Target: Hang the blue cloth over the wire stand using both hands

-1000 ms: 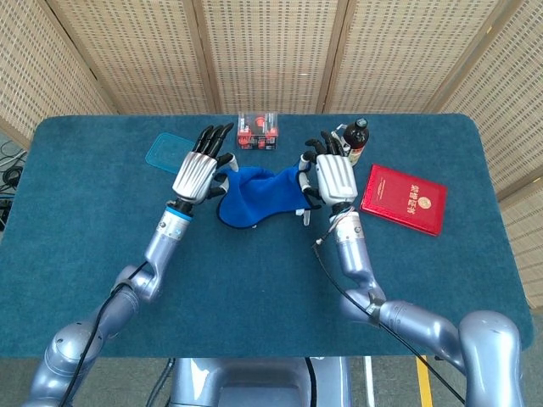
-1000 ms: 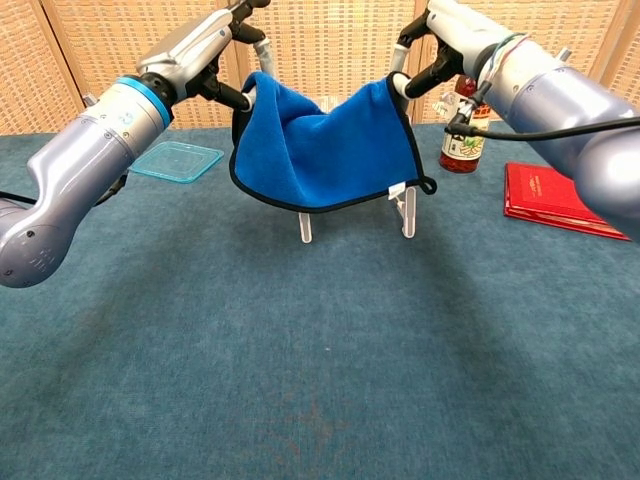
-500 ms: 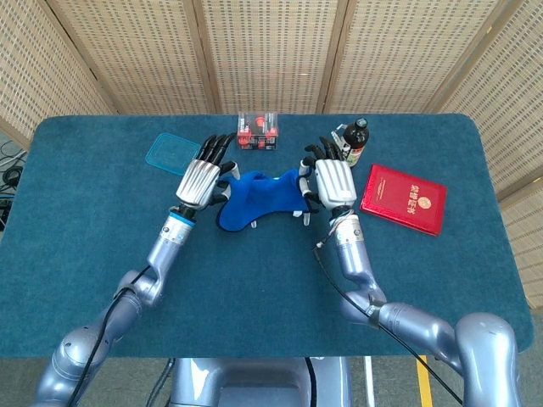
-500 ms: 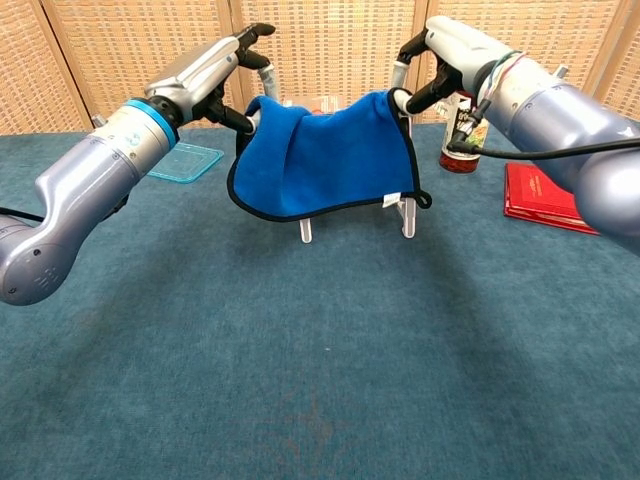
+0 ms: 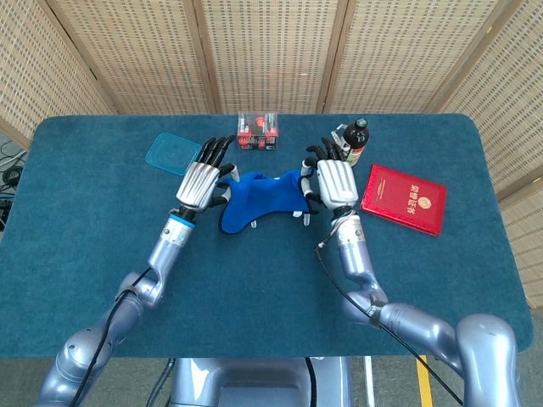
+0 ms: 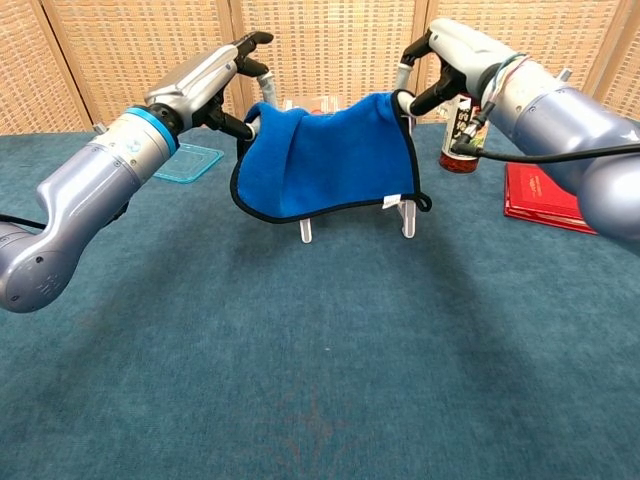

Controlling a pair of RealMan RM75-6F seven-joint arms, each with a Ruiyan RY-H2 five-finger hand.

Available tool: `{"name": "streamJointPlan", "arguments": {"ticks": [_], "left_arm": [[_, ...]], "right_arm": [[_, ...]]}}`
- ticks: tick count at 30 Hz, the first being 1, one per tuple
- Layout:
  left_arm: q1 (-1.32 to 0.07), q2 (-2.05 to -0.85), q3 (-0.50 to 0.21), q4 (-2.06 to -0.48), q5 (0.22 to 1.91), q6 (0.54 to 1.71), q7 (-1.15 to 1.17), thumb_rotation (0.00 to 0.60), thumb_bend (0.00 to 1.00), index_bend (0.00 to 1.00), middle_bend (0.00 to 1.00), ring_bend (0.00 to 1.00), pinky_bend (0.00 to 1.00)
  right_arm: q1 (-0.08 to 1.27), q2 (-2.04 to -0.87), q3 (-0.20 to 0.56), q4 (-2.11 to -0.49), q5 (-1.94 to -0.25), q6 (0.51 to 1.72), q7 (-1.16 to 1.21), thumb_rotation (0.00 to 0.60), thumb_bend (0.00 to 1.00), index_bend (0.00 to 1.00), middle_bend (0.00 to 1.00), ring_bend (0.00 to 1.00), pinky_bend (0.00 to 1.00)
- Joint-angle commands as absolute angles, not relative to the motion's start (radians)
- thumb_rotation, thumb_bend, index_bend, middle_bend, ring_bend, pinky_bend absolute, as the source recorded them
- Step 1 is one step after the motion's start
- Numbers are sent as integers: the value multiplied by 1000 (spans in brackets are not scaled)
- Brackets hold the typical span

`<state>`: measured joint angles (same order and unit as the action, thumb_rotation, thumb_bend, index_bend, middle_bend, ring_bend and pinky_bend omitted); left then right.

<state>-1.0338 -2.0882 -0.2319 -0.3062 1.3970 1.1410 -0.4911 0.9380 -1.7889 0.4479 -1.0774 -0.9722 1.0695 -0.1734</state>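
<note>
The blue cloth (image 6: 325, 155) is draped over the wire stand (image 6: 405, 218), its black-edged hem hanging down the front while the stand's pale feet show below it. It spans the gap between the two robot hands, and its top edge sags a little in the middle.

The left robot hand (image 6: 215, 85) pinches the cloth's left upper corner between thumb and finger, its other fingers stretched forward and away from the robot; in the head view this left robot hand (image 5: 200, 181) lies palm down with the silver back upward. The right robot hand (image 6: 440, 60) grips the right upper corner in the same way, the wrist nearly straight, seen from above as the right robot hand (image 5: 334, 181) just beside the cloth's right end. Both forearms reach in from the near side, angled toward each other.

Beyond the left robot hand a teal lid (image 5: 172, 153) lies flat on the table (image 6: 320, 380). Just behind the right robot hand stands a dark-capped bottle (image 5: 356, 140), and to its right lies a red booklet (image 5: 404, 198). A clear box with red items (image 5: 257, 131) sits past the cloth, between the two hands.
</note>
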Motion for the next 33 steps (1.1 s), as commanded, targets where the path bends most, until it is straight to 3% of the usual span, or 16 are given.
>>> {"name": "streamJointPlan", "arguments": {"ticks": [1, 11, 16, 29, 32, 33], "left_arm": [[-1033, -2086, -231, -305, 1397, 1144, -491, 600, 464, 709, 0, 0, 0], [-1024, -2077, -221, -312, 1401, 1141, -481, 600, 450, 708, 0, 0, 0], [-1020, -2072, -216, -318, 1405, 1140, -475, 600, 444, 625, 0, 0, 0], [-1014, -2055, -217, -341, 1400, 1136, -453, 600, 442, 539, 0, 0, 0], [-1012, -2051, -216, -347, 1401, 1135, -448, 600, 440, 516, 0, 0, 0], [-1012, -2050, -216, -350, 1400, 1135, -448, 600, 440, 506, 0, 0, 0]], "right_arm": [[935, -1786, 451, -1078, -970, 1066, -169, 600, 569, 654, 242, 50, 84], [929, -1781, 455, -1069, -968, 1067, -184, 600, 569, 654, 241, 50, 84], [926, -1782, 455, -1058, -969, 1071, -190, 600, 557, 654, 241, 50, 84], [915, -1783, 471, -1018, -936, 1053, -194, 600, 555, 645, 240, 50, 84], [909, -1773, 469, -1034, -940, 1042, -176, 600, 542, 506, 221, 50, 84], [907, -1769, 467, -1040, -942, 1037, -172, 600, 531, 416, 204, 50, 84]]}}
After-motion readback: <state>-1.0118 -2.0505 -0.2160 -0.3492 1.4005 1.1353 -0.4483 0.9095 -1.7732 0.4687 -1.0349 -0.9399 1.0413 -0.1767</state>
